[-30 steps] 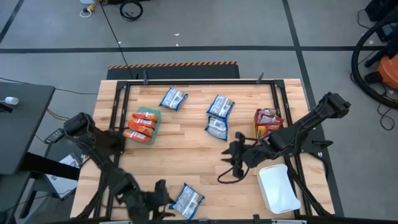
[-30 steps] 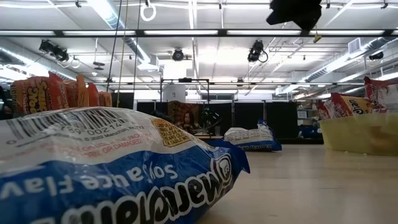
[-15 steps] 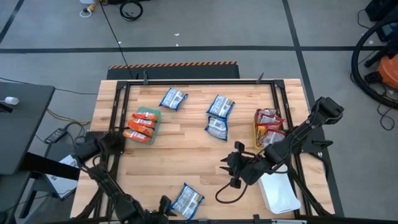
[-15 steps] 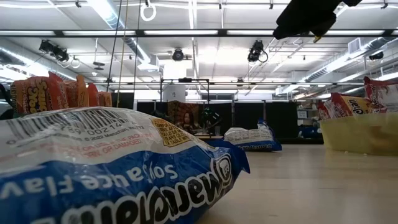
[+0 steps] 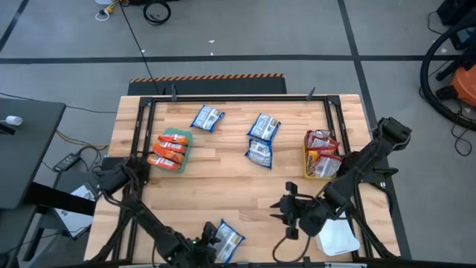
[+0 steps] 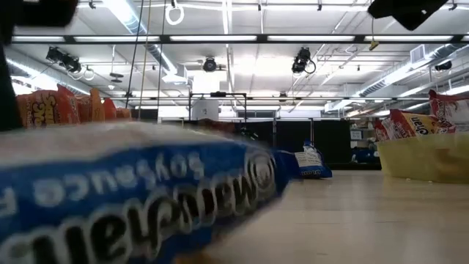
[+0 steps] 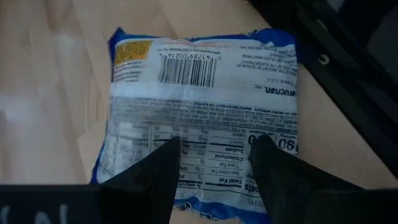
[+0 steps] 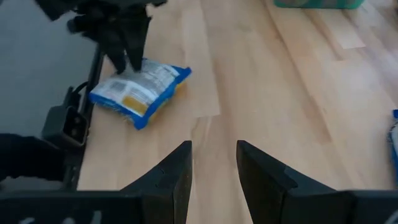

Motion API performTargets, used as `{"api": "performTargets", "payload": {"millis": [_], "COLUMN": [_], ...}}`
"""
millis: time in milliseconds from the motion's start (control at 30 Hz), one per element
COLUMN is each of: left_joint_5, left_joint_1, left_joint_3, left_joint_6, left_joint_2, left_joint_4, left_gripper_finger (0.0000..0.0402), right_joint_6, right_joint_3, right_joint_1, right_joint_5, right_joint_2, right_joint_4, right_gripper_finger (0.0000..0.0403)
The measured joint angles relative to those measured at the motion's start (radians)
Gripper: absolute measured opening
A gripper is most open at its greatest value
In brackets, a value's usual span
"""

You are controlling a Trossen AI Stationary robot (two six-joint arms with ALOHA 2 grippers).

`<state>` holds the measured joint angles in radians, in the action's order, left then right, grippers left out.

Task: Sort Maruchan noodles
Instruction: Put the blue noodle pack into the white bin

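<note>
A blue-and-white Maruchan packet (image 5: 227, 240) (image 7: 205, 81) lies barcode side up near the table's near edge; it fills the low view's foreground (image 6: 132, 198). My left gripper (image 7: 214, 146) (image 5: 210, 240) stands over it from the left, open, fingertips down on it; the right wrist view shows this too (image 8: 127, 62). My right gripper (image 8: 213, 146) (image 5: 285, 214) hovers open over bare wood to the packet's right, touching nothing. Three more blue packets (image 5: 259, 152) (image 5: 263, 126) (image 5: 207, 117) lie flat toward the far edge. My left gripper touches the packet's printed back face (image 7: 214, 134), about a third of the way in from its end nearest the arm. Both fingertips (image 7: 171, 152) come down on it from above, slanting from the table's left, a gap between them. The packet lies on the table.
A teal bin (image 5: 181, 138) at left holds orange-red packets (image 5: 167, 152). A yellow bin (image 5: 306, 160) at right holds silvery-red packets (image 5: 321, 145). A white bin (image 5: 338, 240) sits near right, partly under my right arm. Black rails (image 5: 141, 149) frame the table.
My left gripper has moved right along the near edge and come down onto the blue packet, which has stirred and blurs in the low view. My right gripper has drawn back from the table's middle toward the near edge.
</note>
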<state>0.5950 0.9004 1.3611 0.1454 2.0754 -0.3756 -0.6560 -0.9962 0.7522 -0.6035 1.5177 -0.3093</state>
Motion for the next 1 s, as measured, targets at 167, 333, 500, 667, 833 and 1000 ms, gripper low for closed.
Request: {"api": "performTargets", "payload": {"millis": [167, 333, 500, 667, 833, 1000], "left_joint_5": [-0.101, -0.120, -0.017, 0.015, 0.103, 0.105], "left_joint_1": [0.006, 0.040, 0.049, 0.031, -0.012, -0.071], "left_joint_3": [0.120, 0.119, 0.121, 0.125, 0.120, 0.120], "left_joint_6": [0.130, 0.088, -0.034, -0.073, -0.022, -0.001], "left_joint_2": [-0.026, 0.012, 0.064, 0.094, 0.100, 0.113], "left_joint_4": [-0.185, -0.219, -0.212, -0.209, -0.207, -0.187], "left_gripper_finger": [0.0199, 0.0199, 0.0199, 0.0199, 0.0184, 0.0116], "right_joint_6": [0.002, 0.058, 0.081, 0.080, 0.080, 0.103], "right_joint_3": [0.000, 0.000, 0.000, 0.000, 0.000, 0.000], "right_joint_1": [0.020, 0.018, 0.016, 0.023, 0.029, 0.032], "right_joint_5": [-0.016, -0.059, -0.083, -0.082, -0.084, -0.088], "right_joint_2": [0.001, 0.002, 0.002, 0.002, 0.002, 0.002], "right_joint_4": [0.001, -0.001, 0.003, 0.004, 0.010, 0.010], "right_gripper_finger": [0.0132, 0.0132, 0.0132, 0.0132, 0.0132, 0.0132]}}
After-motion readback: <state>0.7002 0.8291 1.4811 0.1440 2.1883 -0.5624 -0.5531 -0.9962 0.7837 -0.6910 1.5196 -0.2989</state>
